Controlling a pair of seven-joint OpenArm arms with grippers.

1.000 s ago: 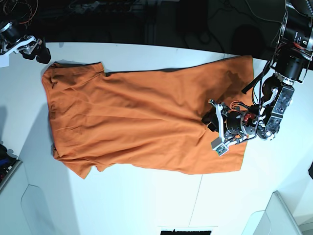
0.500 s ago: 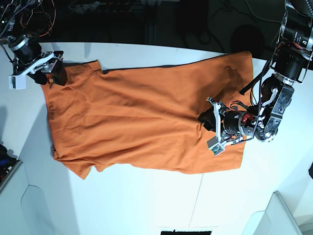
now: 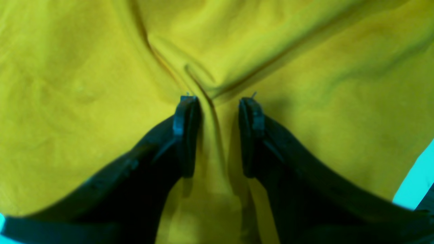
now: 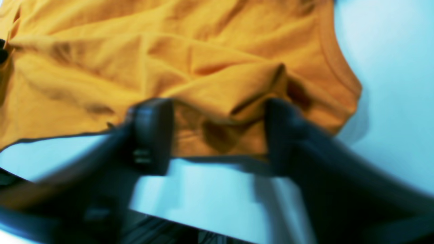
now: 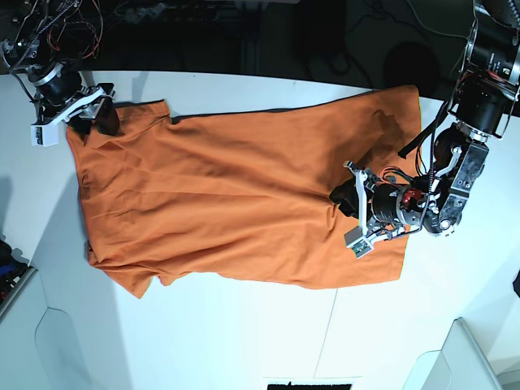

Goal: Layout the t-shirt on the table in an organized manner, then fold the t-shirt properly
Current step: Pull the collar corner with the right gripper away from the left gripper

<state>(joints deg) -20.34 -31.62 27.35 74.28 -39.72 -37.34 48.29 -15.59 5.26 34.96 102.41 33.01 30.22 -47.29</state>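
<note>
The orange t-shirt lies spread lengthwise across the white table, wrinkled at both ends. My left gripper is above the cloth near its right end. In the left wrist view its fingers stand apart around a raised ridge of shirt, and the left gripper is open. My right gripper is at the shirt's far-left upper corner. In the blurred right wrist view the right gripper is wide open over a bunched sleeve edge of the shirt, with bare table beside it.
A thin dark seam runs across the table's front. Pale rounded fixtures sit at the front left and front right corners. Dark clutter and cables lie beyond the back edge. The left arm's body hangs over the shirt's right end.
My right arm has moved from the table's back-left corner onto the shirt's upper-left corner. My left gripper has barely moved above the cloth.
</note>
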